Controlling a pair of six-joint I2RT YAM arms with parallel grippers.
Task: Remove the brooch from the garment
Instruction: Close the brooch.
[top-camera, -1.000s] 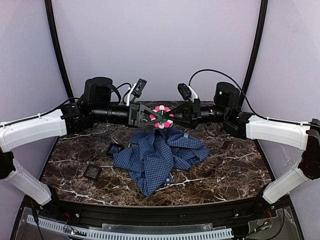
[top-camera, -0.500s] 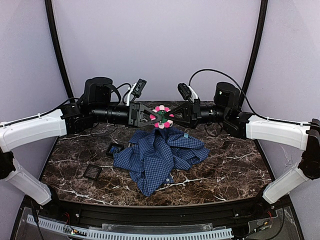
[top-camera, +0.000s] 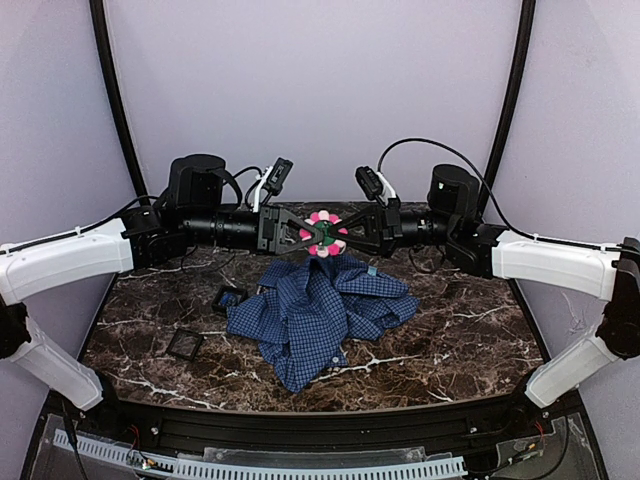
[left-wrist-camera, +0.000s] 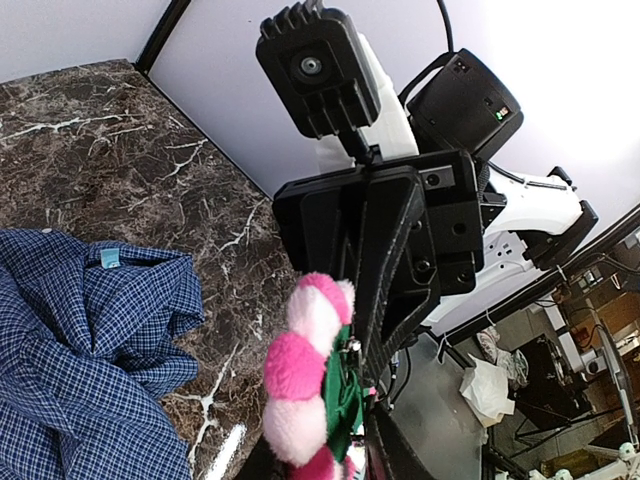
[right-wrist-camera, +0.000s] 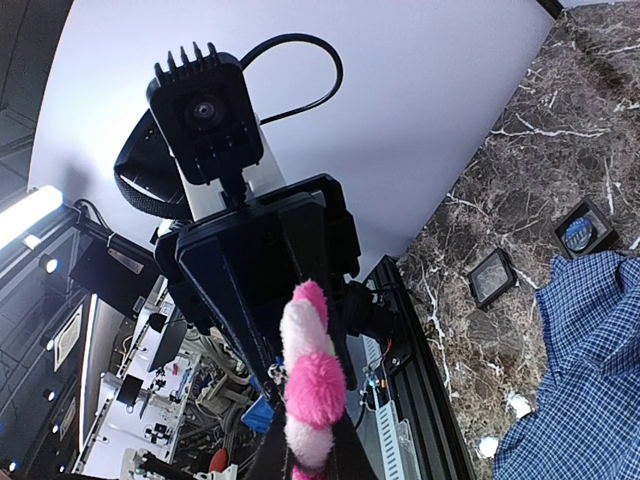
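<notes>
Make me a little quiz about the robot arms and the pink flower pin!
1. True or false: the brooch lies flat on the table.
2. Who holds the brooch? A: the left gripper alone. B: the right gripper alone. C: both together.
3. How many black trays sit on the table to the left of the garment?

Key:
1. False. It is held up in the air, above the garment.
2. C.
3. Two.
</notes>
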